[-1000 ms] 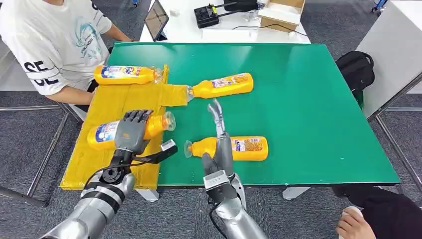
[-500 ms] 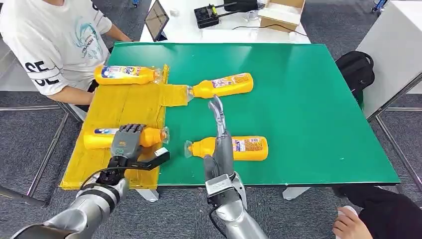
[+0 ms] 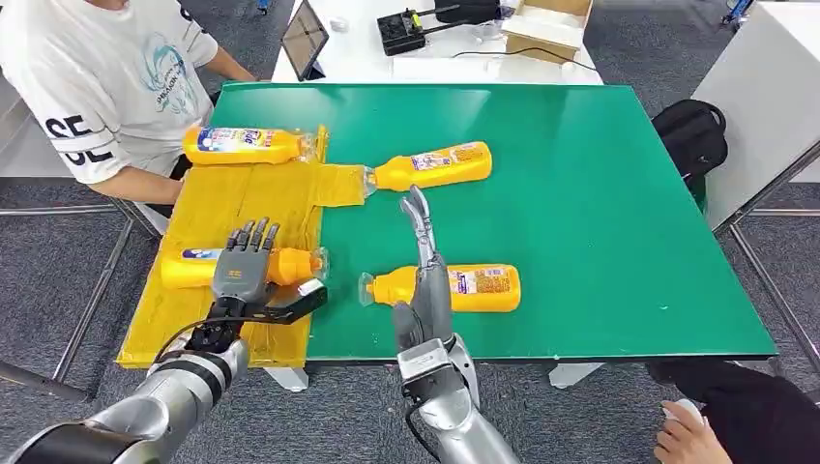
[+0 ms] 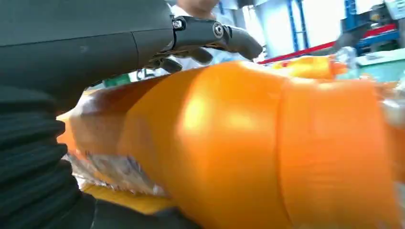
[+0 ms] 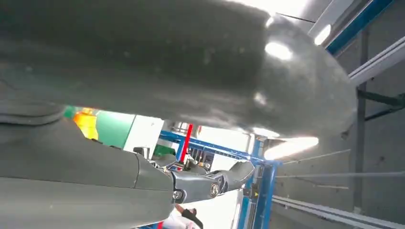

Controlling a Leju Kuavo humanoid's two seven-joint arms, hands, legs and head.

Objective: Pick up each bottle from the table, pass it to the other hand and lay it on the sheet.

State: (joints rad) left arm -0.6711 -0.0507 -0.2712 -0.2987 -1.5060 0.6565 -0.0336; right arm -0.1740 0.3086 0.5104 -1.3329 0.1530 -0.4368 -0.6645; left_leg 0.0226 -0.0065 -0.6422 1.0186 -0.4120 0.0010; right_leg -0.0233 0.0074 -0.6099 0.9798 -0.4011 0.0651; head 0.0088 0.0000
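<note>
We see a green table (image 3: 600,213) with a yellow sheet (image 3: 242,198) spread over its left side, one flap reaching out toward the middle. Two bottles lie directly on the green top: one (image 3: 430,166) near the middle with its cap touching the sheet's flap, and one (image 3: 474,286) closer to the near edge. On the sheet lie two more, a far bottle (image 3: 247,145) at its far edge and a near bottle (image 3: 189,268) toward its near end.
</note>
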